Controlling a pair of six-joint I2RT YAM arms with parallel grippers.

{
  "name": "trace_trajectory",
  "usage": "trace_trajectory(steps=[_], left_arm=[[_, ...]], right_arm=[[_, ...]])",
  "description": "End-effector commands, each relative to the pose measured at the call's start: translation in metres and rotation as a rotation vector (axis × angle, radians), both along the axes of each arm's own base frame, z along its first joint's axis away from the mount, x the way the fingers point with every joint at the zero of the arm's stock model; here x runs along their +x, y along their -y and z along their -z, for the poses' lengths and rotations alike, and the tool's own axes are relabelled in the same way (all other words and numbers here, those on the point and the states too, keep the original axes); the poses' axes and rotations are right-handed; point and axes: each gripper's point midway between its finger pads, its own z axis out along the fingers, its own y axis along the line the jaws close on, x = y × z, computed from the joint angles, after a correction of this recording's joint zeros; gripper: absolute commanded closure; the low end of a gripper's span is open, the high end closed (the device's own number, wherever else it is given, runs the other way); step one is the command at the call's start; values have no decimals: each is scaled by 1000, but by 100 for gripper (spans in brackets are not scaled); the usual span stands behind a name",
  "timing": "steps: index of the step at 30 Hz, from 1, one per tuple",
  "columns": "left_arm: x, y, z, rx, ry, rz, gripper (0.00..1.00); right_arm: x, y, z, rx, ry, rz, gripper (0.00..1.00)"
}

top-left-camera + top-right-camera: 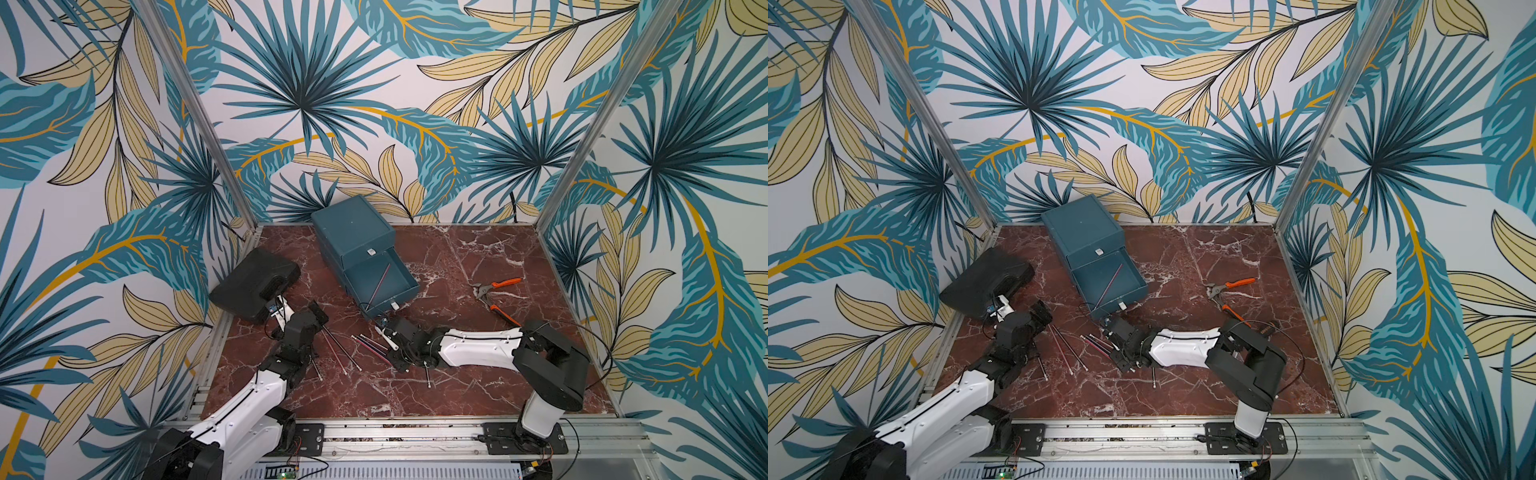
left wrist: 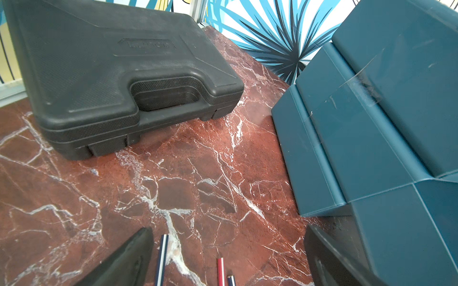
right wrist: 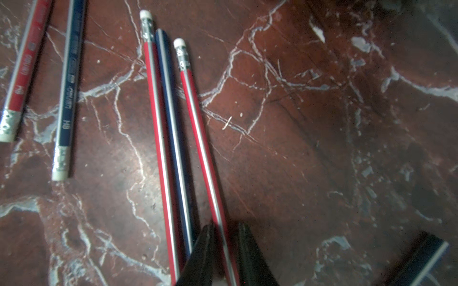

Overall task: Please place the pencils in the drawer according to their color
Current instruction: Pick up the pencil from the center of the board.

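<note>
Red-and-silver striped pencil [image 3: 201, 138] flat on the red marble tabletop [image 3: 322, 148], right gripper [image 3: 225, 231] astride its shaft, navy pencil [image 3: 173, 123] alongside. Dark teal three-drawer chest [image 1: 353, 232] close by, one drawer out, reddish pencil [image 1: 380, 282] inside. Left gripper [image 2: 228, 232] spread wide, empty, near black plastic case [image 2: 111, 74].

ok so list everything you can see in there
drawer chest: one, dark teal, back of table, one drawer pulled out
pencil in drawer: one, reddish, lying in the open drawer
pencils on table: about seven, red or dark blue, front middle between the arms
case: one, black, back left corner
pliers: one, orange handles, right side
table: one, red-brown marble
left hand: open, over bare table near the case
right hand: fingers astride a red pencil, grip unclear
</note>
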Motion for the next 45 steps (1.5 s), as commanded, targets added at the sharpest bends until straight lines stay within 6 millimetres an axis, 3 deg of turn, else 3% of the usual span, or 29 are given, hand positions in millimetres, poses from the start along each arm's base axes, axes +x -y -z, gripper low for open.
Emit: trace_trajectory(steps=[1,15,26,30,45], left_arm=[[-1,-3,3,-8,6,-11,0],[1,-3,0,-8,12,-11,0],[1,-4,-2,-9,17,-14,0],[2,-4,-2,-8,18,-14,0],[2,-5,-2,-9,18,-15,0]], right_arm=[[-2,2,12,-46,-8,-16,78],[-4,-11,21,-69,-58,-80,78],[-10,6,30,-152,-83,-78,96],[-6,6,24,-169,-62,-85,100],[0,14,-15,-147,10,-57,100]])
